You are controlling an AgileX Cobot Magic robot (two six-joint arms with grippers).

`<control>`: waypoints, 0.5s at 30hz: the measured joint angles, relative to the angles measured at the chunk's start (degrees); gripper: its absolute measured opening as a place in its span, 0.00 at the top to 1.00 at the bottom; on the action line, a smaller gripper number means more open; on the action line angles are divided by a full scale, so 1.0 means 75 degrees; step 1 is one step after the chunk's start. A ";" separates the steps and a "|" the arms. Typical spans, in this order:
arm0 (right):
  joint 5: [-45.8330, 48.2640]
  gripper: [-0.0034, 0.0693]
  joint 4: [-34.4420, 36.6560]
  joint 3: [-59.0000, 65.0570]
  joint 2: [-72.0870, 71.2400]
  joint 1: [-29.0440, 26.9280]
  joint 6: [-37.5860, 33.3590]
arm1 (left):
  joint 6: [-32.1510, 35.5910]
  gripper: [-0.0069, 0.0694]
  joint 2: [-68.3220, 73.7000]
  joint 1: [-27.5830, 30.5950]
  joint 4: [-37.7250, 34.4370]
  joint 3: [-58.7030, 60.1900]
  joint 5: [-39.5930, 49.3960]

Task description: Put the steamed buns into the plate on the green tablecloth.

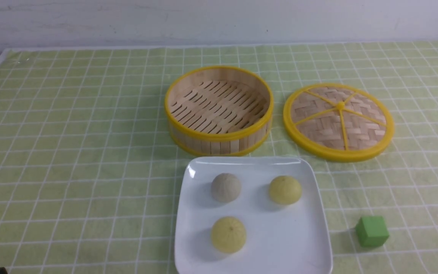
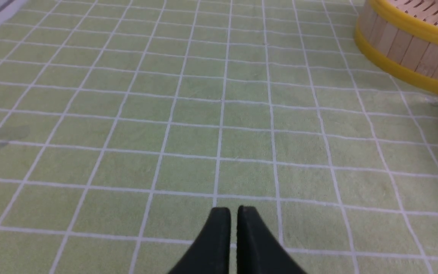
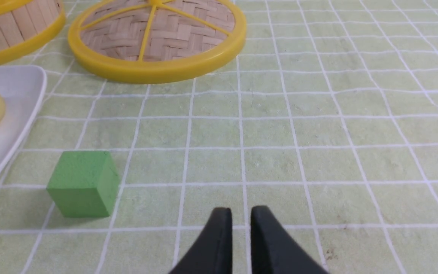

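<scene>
- The left gripper (image 2: 234,213) is seen with its jaws nearly pressed together, holding nothing.
- The right gripper (image 3: 240,213) is the same, with only a thin gap.
- Three steamed buns (image 1: 226,187) are seen on the plate (image 1: 280,243), low in the middle of the front view, on the green tablecloth (image 1: 70,152).

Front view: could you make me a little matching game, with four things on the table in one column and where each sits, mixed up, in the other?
Things:
1. grey bun
2. cube
3. lid
4. steamer

Places:
A. on the cloth, right of the plate
B. directly behind the plate, empty
C. on the plate, with two yellow buns
D. flat on the cloth, right of the steamer

Pairs: 1-C, 2-A, 3-D, 4-B
</scene>
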 joint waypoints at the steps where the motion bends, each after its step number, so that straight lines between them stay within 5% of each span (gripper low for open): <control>1: 0.0000 0.81 0.0000 0.0000 0.0000 0.0000 0.0000 | 0.0000 0.84 0.0000 0.0000 0.0000 0.0000 0.0000; 15: 0.0000 0.78 0.0000 0.0000 0.0000 0.0000 0.0000 | 0.0000 0.81 0.0000 0.0000 0.0006 0.0000 0.0000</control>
